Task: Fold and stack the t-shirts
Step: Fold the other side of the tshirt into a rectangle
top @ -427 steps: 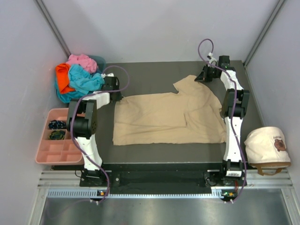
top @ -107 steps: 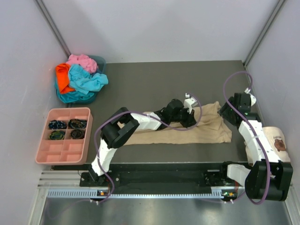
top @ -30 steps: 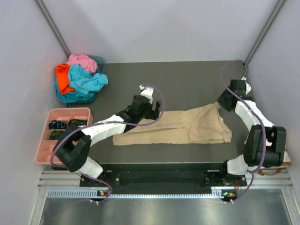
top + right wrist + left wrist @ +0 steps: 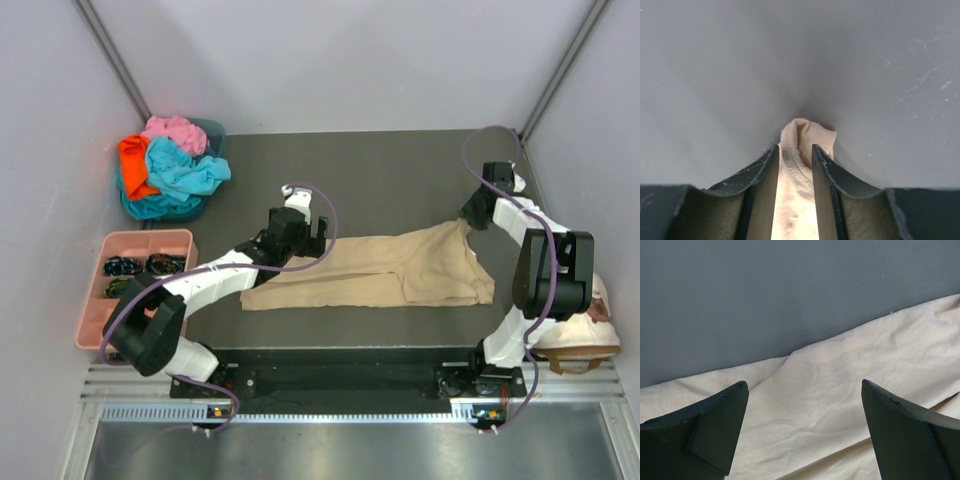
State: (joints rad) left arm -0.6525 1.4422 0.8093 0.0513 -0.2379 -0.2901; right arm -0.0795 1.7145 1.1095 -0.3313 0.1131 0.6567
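Pink plastic compartment tray [image 4: 88, 338]: sits beside the left edge of the bench, near the front. Small dark items lie in its far compartments; what they are is too small to tell. The left arm's elbow covers part of it.

Heap of t-shirts: a turquoise cotton t-shirt [image 4: 188, 170], an orange cotton t-shirt [image 4: 132, 165] and a pink cotton t-shirt [image 4: 175, 131] are bundled unfolded in a teal tub [image 4: 212, 129] at the far left corner. Pink lies furthest back, orange on the left, turquoise on top toward the right.

Left claw [image 4: 803, 385]: wide, with nothing between its two dark fingers. It hangs over the far long edge of the tan shirt, toward the shirt's left half, not touching the cloth.

Dark grey bench [image 4: 400, 170]: a matte flat top that carries the tan shirt.

Large tan cotton short-sleeved t-shirt [image 4: 370, 272]: lies across the middle of the bench as a long narrow band folded lengthwise, running from left to right. Its left end is flat. Its far right corner rises in a peak to the right claw.

Right claw [image 4: 795, 147]: narrow, with its two fingers closing on either side of a bunched fold of the tan shirt. The cloth fills the gap between them and pokes out past the tips.

Cream fabric bag with a brown emblem [image 4: 575, 335]: rests off the right side of the bench, near the front, partly hidden behind the right arm.
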